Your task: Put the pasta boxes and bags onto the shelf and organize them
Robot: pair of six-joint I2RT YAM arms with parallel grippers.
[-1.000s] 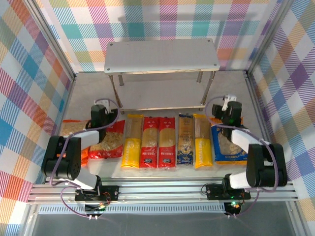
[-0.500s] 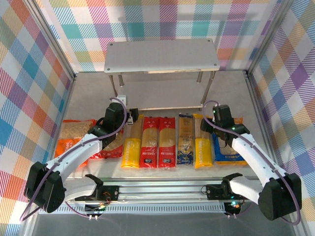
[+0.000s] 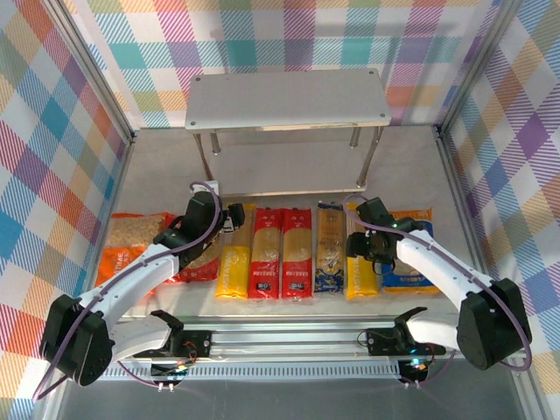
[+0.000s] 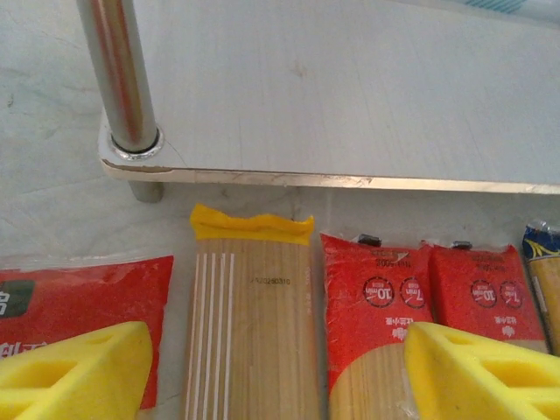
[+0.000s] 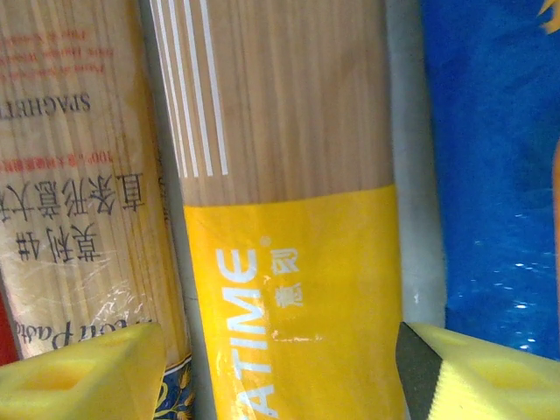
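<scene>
Five long pasta boxes lie side by side in front of the shelf: yellow, red, red, dark blue and yellow. The orange bag and red bag lie at the left, the blue bag at the right. My left gripper hovers open over the far end of the left yellow box, its fingers apart. My right gripper is open astride the right yellow box, between the dark blue box and the blue bag.
The shelf's lower board and a round leg stand just beyond the left yellow box. A red box lies close against it. Checked walls enclose the table on three sides, and a metal rail runs along the near edge.
Both arms have swung in from the outer bags toward the row of boxes and over the two yellow ones, the left rising and the right lowering. Both sets of jaws have widened.
</scene>
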